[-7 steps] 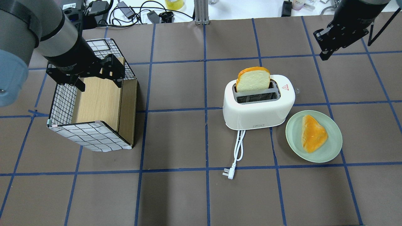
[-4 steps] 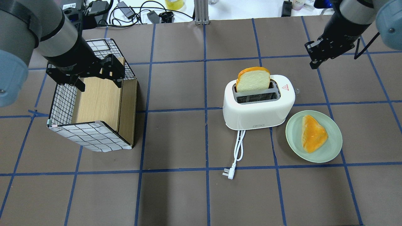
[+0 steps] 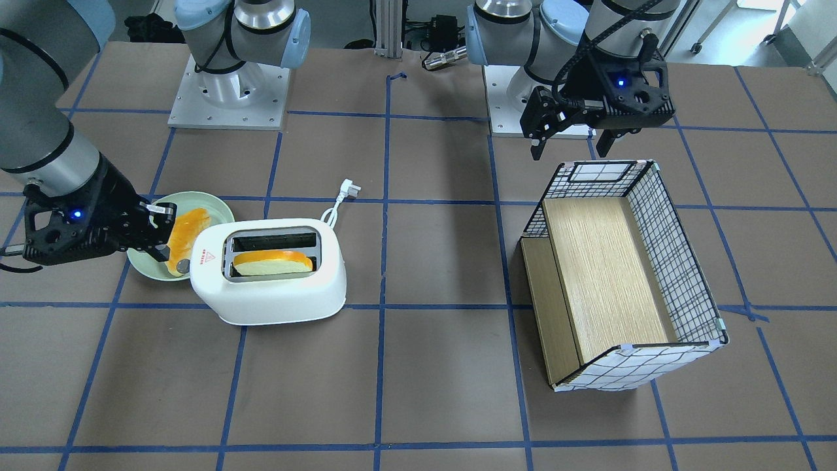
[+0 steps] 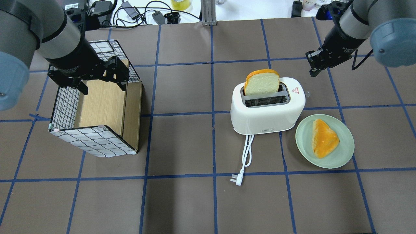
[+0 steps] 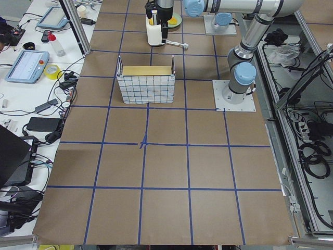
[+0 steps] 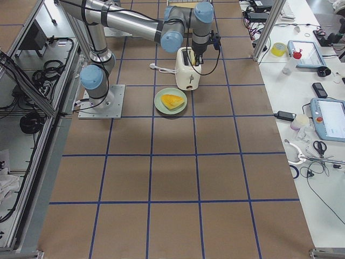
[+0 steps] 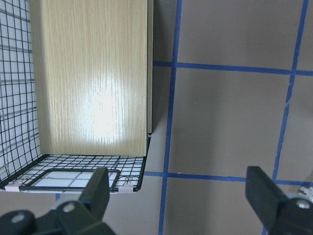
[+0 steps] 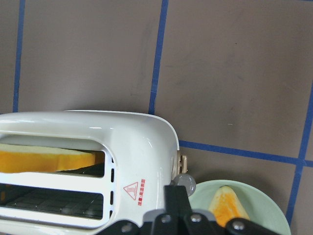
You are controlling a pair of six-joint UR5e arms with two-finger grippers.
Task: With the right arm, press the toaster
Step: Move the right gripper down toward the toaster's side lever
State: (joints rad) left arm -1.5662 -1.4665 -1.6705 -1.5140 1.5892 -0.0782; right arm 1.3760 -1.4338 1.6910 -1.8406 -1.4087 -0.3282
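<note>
The white toaster point(image 4: 268, 109) stands right of the table's middle with a slice of bread point(image 4: 262, 82) upright in its far slot. My right gripper point(image 4: 312, 66) is shut and empty. It hangs just beyond the toaster's right end, above the table. In the right wrist view its fingertips point(image 8: 176, 196) sit right over the grey knob point(image 8: 187, 182) and the small lever point(image 8: 184, 161) on the toaster's point(image 8: 137, 142) end. In the front view it point(image 3: 160, 232) hovers beside the toaster point(image 3: 268, 288). My left gripper point(image 4: 102, 85) is open and empty over the basket.
A wire basket point(image 4: 94, 136) with a wooden floor lies at the left. A green plate point(image 4: 344, 156) with a second bread piece point(image 4: 323, 138) sits beside the toaster's near right. The toaster's cord and plug point(image 4: 239, 177) trail towards the front.
My right gripper has moved left and lower, from the far right corner towards the toaster's right end. The left arm and the toaster have not moved.
</note>
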